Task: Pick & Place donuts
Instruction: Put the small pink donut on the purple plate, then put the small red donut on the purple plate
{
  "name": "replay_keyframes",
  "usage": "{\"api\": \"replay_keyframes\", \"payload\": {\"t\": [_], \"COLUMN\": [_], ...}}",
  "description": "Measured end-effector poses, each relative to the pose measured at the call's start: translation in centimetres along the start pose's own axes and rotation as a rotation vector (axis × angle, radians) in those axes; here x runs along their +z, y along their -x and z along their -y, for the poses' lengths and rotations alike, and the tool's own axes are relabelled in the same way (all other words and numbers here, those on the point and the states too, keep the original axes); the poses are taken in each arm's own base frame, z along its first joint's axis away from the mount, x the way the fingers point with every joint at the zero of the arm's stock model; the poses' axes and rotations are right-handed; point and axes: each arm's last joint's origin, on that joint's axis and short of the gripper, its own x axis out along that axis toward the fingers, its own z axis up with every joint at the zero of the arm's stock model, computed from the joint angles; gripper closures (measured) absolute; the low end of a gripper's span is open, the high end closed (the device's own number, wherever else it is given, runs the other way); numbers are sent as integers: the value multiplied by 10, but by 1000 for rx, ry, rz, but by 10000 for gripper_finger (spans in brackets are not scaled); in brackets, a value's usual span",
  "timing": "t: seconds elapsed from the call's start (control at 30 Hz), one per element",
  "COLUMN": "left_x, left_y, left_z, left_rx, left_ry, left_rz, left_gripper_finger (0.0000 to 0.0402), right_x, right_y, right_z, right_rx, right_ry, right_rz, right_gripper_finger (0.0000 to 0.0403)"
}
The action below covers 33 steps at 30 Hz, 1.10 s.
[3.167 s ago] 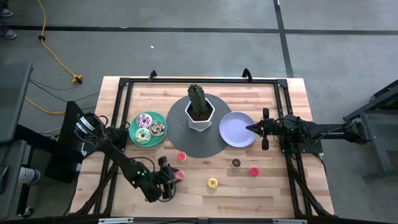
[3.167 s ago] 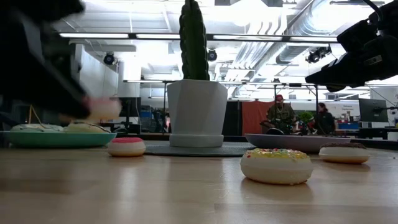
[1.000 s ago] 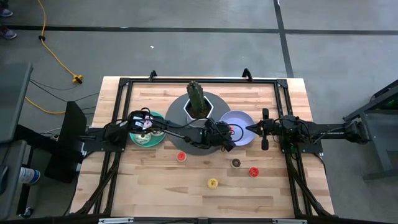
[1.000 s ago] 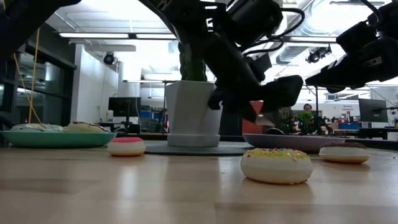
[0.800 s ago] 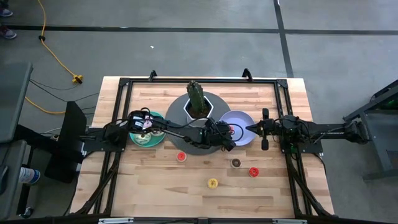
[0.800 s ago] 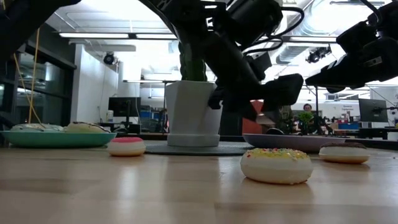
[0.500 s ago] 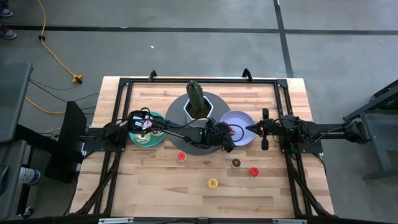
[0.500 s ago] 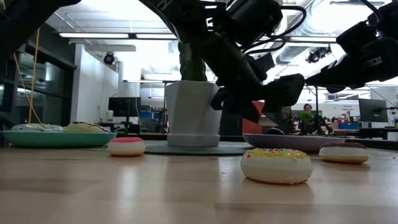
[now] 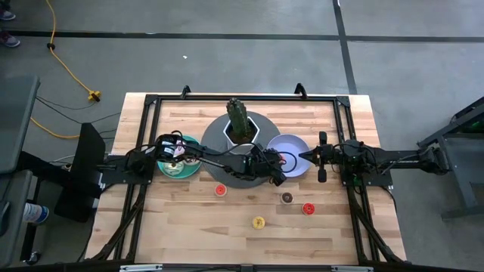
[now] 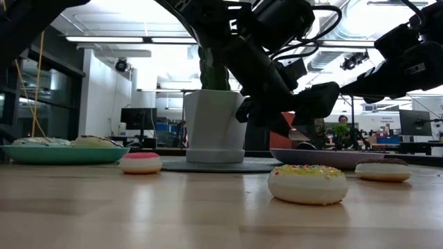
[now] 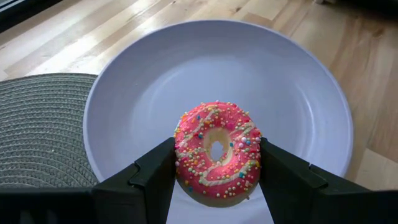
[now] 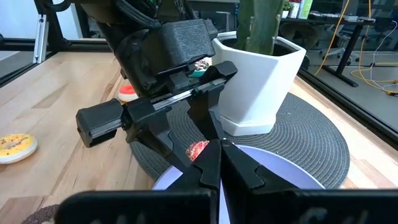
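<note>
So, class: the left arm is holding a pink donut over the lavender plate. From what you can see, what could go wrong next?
1. The left tool grips the pink donut on edge near the lavender plate's rim; released so, it might roll off onto the woven mat.
2. The shut right tool waits at the plate's opposite side, so the arms could touch if either advances.
3. The white cactus pot stands beside the left arm; a careless withdrawal might bump it.

- In the low view the left arm (image 10: pixel 256 62) hides most of the cactus (image 10: pixel 208 72).
- The pink donut (image 12: pixel 198 149) is mostly hidden between dark fingers in the right wrist view.
- The lavender plate (image 11: pixel 124 93) is cut off by the left wrist picture's edge.
- Donuts on the teal plate (image 9: pixel 171 168) lie under the arm in the high view.
</note>
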Motion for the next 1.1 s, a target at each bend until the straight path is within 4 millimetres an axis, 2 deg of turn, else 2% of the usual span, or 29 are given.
{"api": "replay_keyframes", "payload": {"t": [0.47, 0.8, 1.1], "left_x": [0, -1, -1], "left_y": [0, 2, 3], "left_z": [0, 3, 3], "left_rx": [-8, -18, -1], "left_ry": [1, 3, 32], "left_rz": [-2, -5, 7], "left_gripper_finger": [201, 161, 155], "right_x": [0, 0, 0], "right_y": [0, 0, 0], "right_z": [0, 0, 0], "right_rx": [0, 0, 0], "right_ry": [0, 0, 0], "right_rz": [0, 0, 0], "right_gripper_finger": [402, 402, 402]}}
